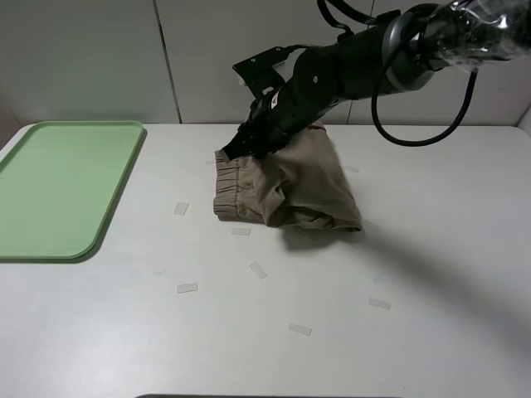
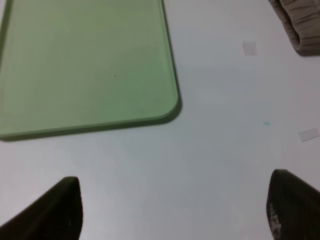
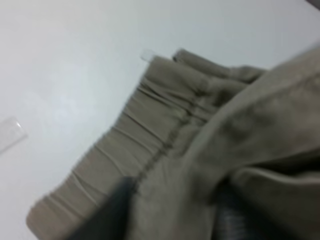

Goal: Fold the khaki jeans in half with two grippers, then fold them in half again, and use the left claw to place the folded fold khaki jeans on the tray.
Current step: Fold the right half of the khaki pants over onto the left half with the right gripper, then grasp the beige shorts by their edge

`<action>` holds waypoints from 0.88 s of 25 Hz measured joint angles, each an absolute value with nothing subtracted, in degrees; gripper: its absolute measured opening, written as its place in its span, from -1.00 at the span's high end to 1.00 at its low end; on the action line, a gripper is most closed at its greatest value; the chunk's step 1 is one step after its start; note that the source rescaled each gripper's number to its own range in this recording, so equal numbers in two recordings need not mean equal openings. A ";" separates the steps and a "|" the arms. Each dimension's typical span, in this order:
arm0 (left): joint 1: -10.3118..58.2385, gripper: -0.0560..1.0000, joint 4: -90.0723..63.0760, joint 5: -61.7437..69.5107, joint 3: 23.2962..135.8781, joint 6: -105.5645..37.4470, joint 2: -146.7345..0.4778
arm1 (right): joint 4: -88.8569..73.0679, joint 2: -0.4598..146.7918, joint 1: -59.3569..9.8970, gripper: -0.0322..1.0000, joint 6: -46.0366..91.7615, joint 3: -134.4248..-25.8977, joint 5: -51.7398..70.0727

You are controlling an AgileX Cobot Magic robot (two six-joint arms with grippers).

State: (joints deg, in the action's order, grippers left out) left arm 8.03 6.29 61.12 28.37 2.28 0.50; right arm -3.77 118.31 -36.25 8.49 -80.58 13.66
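Khaki jeans point(image 3: 150, 150) fill the right wrist view; the left shows the tray point(image 2: 85, 60).

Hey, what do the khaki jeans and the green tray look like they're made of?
The khaki jeans look like soft woven cloth, probably cotton, matte: they crease and bunch, with a gathered waistband and visible stitching. The tray looks like moulded plastic, smooth with a faint sheen: even mint colour, rounded corners, low raised rim.
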 joint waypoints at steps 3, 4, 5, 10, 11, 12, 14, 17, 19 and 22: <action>8.03 -0.73 6.29 61.12 28.37 2.28 0.50 | -3.72 118.31 -36.25 -0.81 8.63 -80.58 11.22; 8.03 -0.73 6.29 61.12 28.37 2.28 0.50 | -3.72 118.31 -36.25 -0.88 8.63 -80.58 10.74; 8.03 -0.73 6.29 61.12 28.37 2.28 0.50 | -3.72 118.31 -36.25 -0.93 8.63 -80.58 10.62; 8.03 -0.73 6.29 61.12 28.37 2.28 0.50 | -3.72 118.31 -36.25 -1.00 8.63 -80.58 10.33; 8.03 -0.73 6.29 61.12 28.37 2.28 0.50 | -3.72 118.31 -36.25 -1.00 8.63 -80.58 10.33; 8.03 -0.73 6.29 61.12 28.37 2.28 0.50 | -3.72 118.31 -36.25 -1.00 8.63 -80.58 10.41; 8.03 -0.73 6.29 61.12 28.37 2.28 0.50 | -3.72 118.31 -36.25 -1.00 8.63 -80.58 10.41; 8.03 -0.73 6.29 61.12 28.37 2.28 0.50 | -3.72 117.90 -36.25 -1.00 8.93 -80.58 10.58; 8.03 -0.73 6.29 61.12 28.37 2.28 0.50 | -3.72 117.05 -36.19 -1.00 10.00 -80.58 10.93; 8.03 -0.73 6.29 61.12 28.37 2.28 0.50 | -3.72 115.76 -34.63 -1.00 12.18 -80.58 11.88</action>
